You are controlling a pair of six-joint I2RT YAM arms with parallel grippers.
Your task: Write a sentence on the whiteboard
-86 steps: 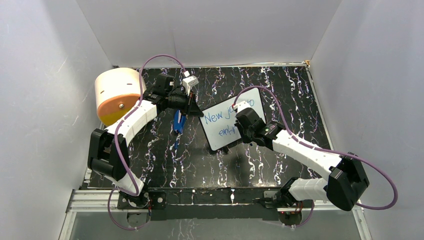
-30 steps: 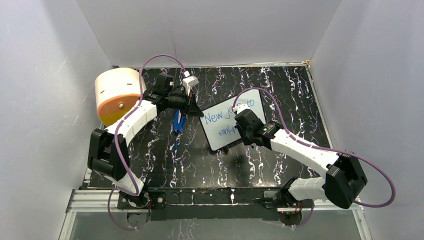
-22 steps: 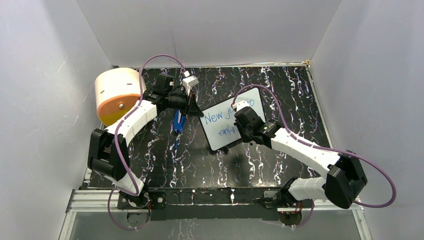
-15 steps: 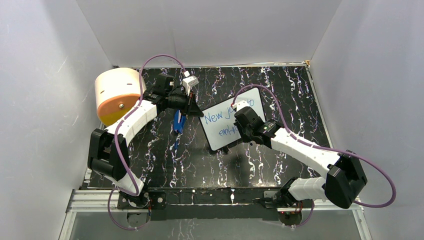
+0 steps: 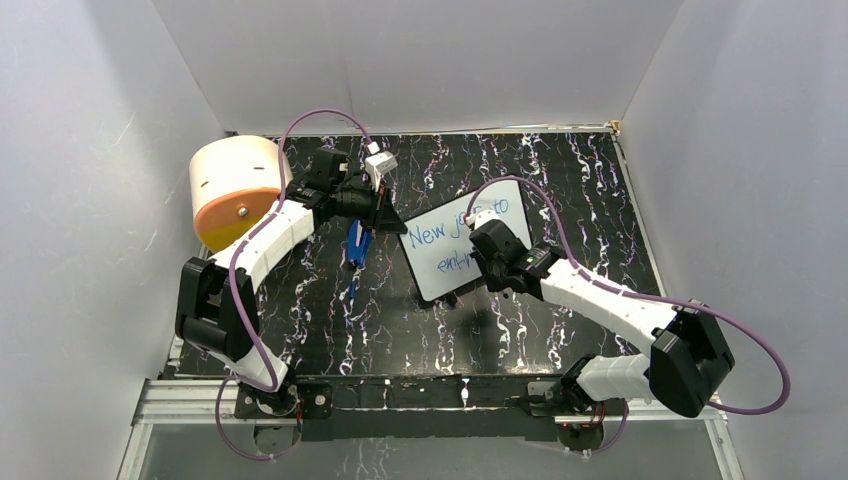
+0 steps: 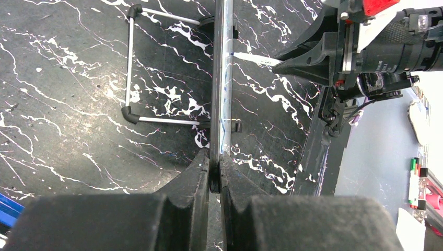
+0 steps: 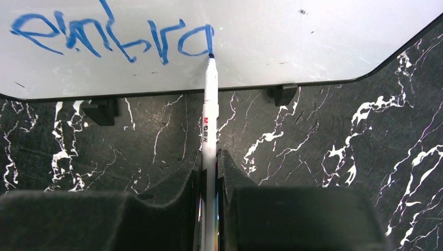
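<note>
Your left gripper (image 6: 214,172) stays clamped on the left edge of the whiteboard (image 5: 440,262), which sits unmoved in the middle of the table (image 5: 400,330). Your right gripper (image 7: 210,167) is pinched narrow on the marker (image 7: 210,104) and has shifted slightly right and nearer than half a second ago. The marker's tip touches the last blue stroke of the sentence (image 7: 112,36), whose lower line reads "entra".

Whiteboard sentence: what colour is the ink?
Blue; the sentence shows best in the right wrist view.
</note>
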